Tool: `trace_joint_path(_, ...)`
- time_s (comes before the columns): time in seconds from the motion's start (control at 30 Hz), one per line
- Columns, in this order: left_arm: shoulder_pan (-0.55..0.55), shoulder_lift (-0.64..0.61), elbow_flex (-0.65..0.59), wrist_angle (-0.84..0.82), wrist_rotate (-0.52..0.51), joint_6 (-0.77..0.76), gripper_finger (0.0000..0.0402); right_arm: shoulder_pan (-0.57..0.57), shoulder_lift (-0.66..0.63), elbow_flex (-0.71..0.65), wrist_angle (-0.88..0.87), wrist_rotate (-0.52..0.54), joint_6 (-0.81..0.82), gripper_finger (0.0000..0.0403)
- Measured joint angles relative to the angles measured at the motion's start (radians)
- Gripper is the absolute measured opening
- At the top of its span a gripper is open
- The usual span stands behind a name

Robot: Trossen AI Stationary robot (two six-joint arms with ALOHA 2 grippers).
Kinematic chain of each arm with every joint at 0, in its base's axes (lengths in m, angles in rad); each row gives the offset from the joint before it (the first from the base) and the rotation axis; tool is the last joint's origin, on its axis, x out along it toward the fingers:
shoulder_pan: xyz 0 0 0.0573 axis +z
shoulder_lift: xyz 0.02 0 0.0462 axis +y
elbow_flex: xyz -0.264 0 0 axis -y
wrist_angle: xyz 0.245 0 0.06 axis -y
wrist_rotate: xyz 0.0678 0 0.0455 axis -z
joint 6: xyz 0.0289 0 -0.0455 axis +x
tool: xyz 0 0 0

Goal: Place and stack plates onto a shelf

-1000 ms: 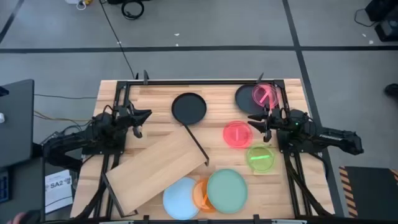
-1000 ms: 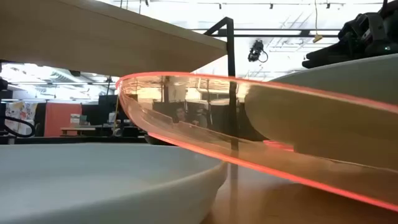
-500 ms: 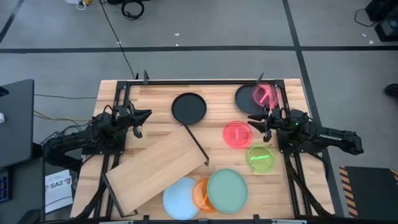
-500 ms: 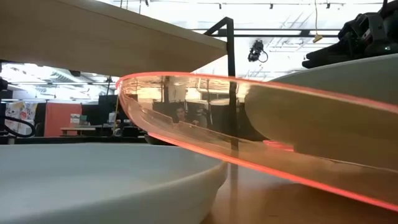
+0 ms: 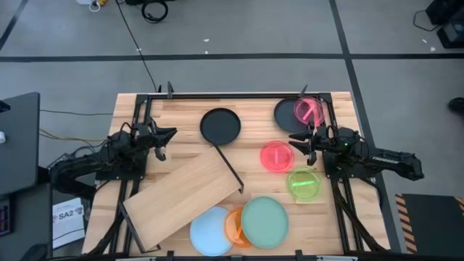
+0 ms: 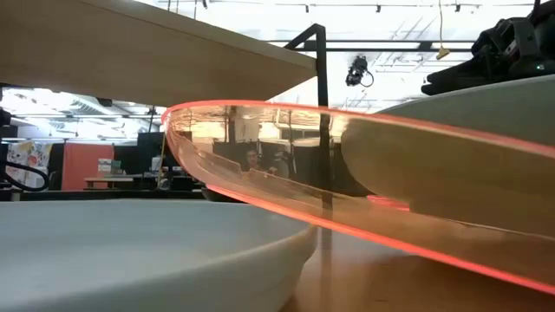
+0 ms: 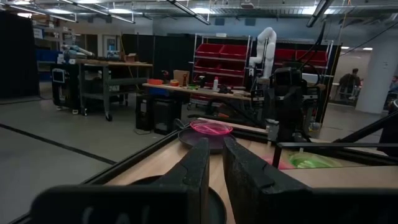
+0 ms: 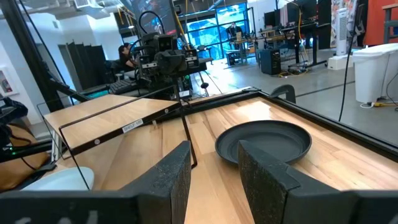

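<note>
— Where are the plates (image 5: 265,222) found?
— Scattered from twelve to five o'clock; the shelf (image 5: 183,196) lies empty.
— Handling?
— Likely stiff, light, slippery; rims should be pinched. Left gripper (image 5: 164,144) nearly closed, right gripper (image 5: 296,145) slightly parted, nothing held.

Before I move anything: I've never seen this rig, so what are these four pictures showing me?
Two dark robot arms sit at a slatted wooden table. The overhead picture shows it all: the left gripper and right gripper both wait, holding nothing. The pale shelf lies slanted on the table. Around it are two black plates, two pink, a neon-green plate, and a light-blue, orange and mint-green plate bunched at the near edge. The level picture peers across those from table height. The other two come from cameras on each wrist.
</note>
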Motion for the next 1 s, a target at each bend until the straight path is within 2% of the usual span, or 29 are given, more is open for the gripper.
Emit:
trace_joint_path(0.37,0.0,0.0,0.0,0.0,0.0,-0.001,0.005,0.0,0.0,0.0,0.0,0.0,-0.005,0.0139)
trace_joint_path(0.53,0.0,0.0,0.0,0.0,0.0,-0.001,0.005,0.0,0.0,0.0,0.0,0.003,-0.092,0.0139)
trace_joint_path(1.0,0.0,0.0,0.0,0.0,0.0,-0.001,0.005,0.0,0.0,0.0,0.0,0.01,-0.098,0.0139)
